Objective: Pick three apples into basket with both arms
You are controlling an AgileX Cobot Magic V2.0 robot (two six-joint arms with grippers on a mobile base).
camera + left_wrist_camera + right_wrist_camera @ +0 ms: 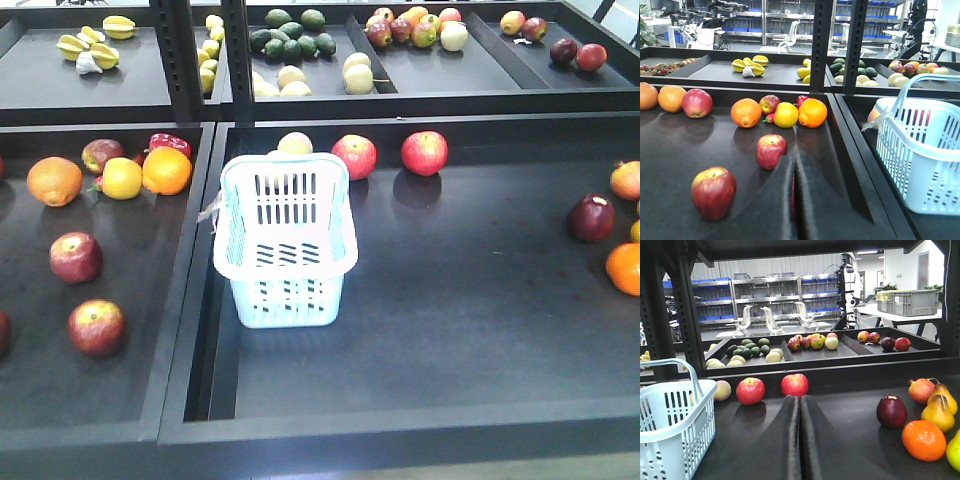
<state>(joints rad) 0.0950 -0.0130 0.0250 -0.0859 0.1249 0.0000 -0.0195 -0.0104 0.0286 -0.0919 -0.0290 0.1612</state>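
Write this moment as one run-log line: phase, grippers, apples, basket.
phase: before first pick | left gripper: shut, empty | right gripper: shut, empty | apples: on trays, none held | basket: no apple seen inside

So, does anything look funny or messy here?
Mostly tidy. A scrap of clear plastic hangs off the basket's left rim, and a red pepper lies among the oranges.

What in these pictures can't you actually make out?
- Front view: pale fruit half hidden behind the basket; dark fruit cut off at the left edge.
- Left wrist view: basket's floor hidden by its own wall; left claw blocks the tray just ahead.
- Right wrist view: yellow-green fruit cut by the right edge.
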